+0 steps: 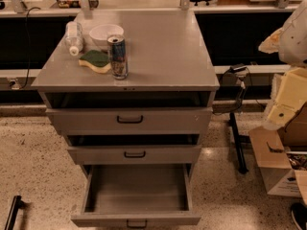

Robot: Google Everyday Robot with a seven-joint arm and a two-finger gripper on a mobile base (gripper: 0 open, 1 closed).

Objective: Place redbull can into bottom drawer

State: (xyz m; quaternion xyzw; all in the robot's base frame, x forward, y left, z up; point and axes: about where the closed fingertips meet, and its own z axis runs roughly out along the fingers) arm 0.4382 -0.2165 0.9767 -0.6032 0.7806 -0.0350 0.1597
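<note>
The redbull can [118,56] stands upright near the front left of the grey cabinet top [163,47]. It is blue and silver with a silver top. The bottom drawer [136,219] is pulled wide open and its grey inside shows nothing in it. Its black handle is at the lower edge of the view. My gripper is in view. Its cream and white parts show at the right edge, well apart from the can.
A white bowl [106,35], a clear plastic bottle [74,37] lying on its side and a green-and-yellow sponge [96,60] sit beside the can. The top drawer [129,120] and middle drawer [134,154] stand slightly out. A cardboard box [276,166] and a black stand [237,138] are at the right.
</note>
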